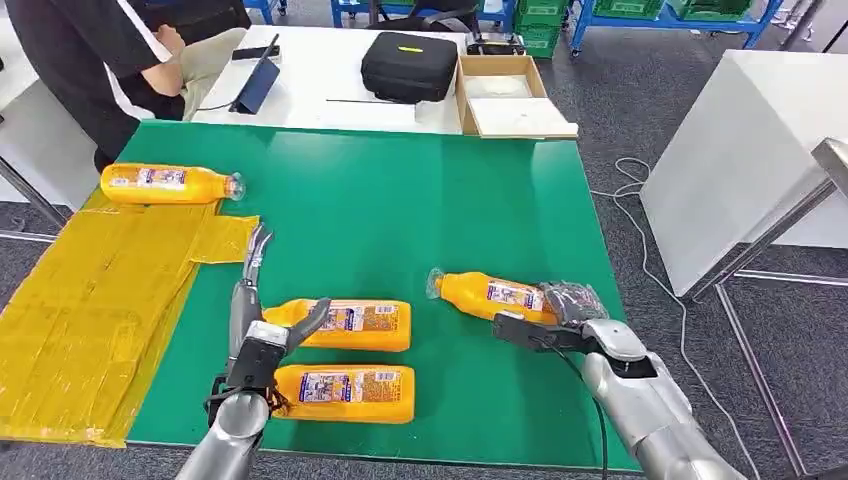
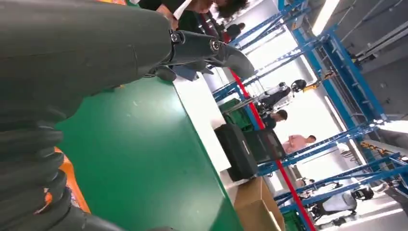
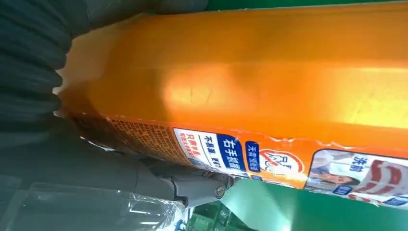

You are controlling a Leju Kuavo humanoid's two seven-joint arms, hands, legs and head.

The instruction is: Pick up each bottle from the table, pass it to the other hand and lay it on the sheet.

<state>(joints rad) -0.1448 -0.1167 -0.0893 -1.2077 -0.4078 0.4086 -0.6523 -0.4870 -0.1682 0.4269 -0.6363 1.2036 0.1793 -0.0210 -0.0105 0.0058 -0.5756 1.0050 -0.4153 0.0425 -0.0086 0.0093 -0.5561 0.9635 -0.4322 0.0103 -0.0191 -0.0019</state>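
One bottle (image 1: pixel 168 184) lies by our yellow sheet (image 1: pixel 90 300), at its far end. Our left hand (image 1: pixel 262 335) is open, empty, near two bottles (image 1: pixel 345 355). Our right hand (image 1: pixel 545 325) grips the fourth bottle (image 1: pixel 490 294) on the tabletop (image 1: pixel 400 210). Three remain.

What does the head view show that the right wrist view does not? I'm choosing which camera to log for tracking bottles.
Head view alone: the yellow sheet with one bottle at its far edge, two bottles lying near the left hand, a person at the far side, and a black case.
Right wrist view alone: the label print on the held bottle, close up.
Both: the right hand gripping an orange bottle over the green table.
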